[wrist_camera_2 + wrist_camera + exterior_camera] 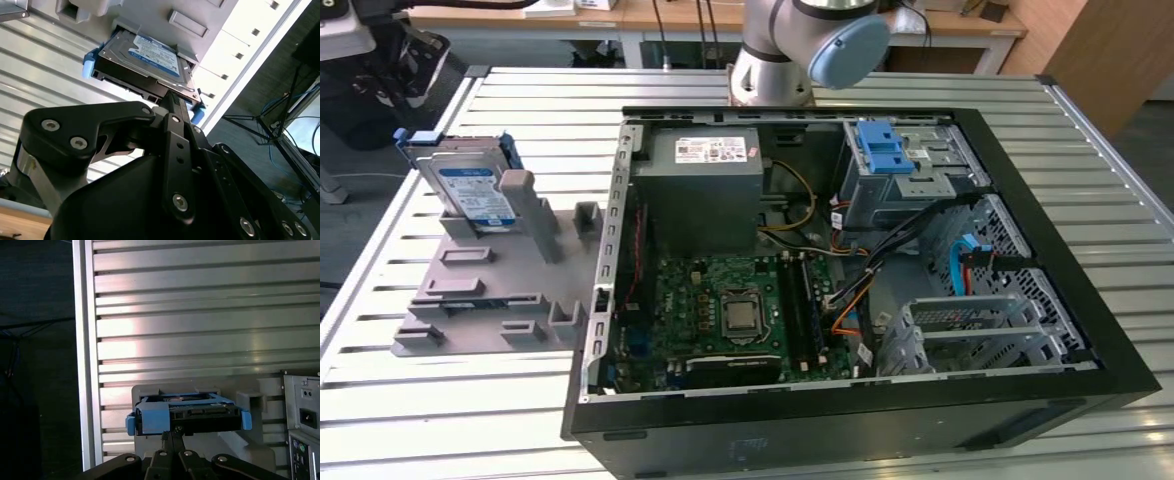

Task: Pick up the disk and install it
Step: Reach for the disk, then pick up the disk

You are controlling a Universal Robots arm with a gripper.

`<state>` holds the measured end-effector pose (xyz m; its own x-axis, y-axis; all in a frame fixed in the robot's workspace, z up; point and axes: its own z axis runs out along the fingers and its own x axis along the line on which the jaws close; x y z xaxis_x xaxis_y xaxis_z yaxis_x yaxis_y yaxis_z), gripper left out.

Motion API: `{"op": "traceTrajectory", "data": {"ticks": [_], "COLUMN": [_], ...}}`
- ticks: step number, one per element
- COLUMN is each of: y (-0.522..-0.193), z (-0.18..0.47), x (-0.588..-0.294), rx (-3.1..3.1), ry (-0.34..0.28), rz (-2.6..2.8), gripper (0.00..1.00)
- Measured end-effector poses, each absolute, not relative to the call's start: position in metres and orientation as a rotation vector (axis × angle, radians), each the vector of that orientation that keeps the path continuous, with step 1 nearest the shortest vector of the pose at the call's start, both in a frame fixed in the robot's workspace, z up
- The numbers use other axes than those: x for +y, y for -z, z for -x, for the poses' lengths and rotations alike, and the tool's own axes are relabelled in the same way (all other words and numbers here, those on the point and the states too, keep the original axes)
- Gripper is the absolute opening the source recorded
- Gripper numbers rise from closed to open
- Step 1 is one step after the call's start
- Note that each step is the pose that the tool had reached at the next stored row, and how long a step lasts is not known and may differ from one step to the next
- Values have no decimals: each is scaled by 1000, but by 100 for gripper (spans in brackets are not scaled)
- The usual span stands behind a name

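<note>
From where I'm standing, the disk [470,190] is sitting on edge in a grey moulded holder [494,270] on the slatted metal table [480,400]. It is at the exterior view's left of the open computer case [854,425] and well apart from it. It is leaning back a little, with a grey post of the holder [520,195] standing clear in front of its labelled face and the blue carrier frame showing at its top corners.

In both wrist views the gripper [172,100] [170,432] is pointing down at the disk [145,57] [187,412] with its two fingers brought together and nothing between them. It isn't touching the disk, so I judge the pick-up as only being lined up.

To do this step well, I'd say the fingers need to be spread before they reach the top edge, since together they would only knock it. The grip should land across the flat faces or on the blue frame's sides, away from the grey post. The disk's tilt should be matched so that neither finger catches it. The lift is probably best along the slot's own line, because a sideways pull could jam the carrier in the holder.
</note>
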<state>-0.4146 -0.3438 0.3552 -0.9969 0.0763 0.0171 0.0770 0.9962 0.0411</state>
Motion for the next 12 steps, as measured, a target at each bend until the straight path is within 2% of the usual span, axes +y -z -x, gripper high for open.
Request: {"op": "traceTrajectory", "data": {"ticks": [12], "y": [-355], "z": [416], "x": [-344], "rx": [-3123], "ry": [65], "rz": [120], "gripper": [11]}}
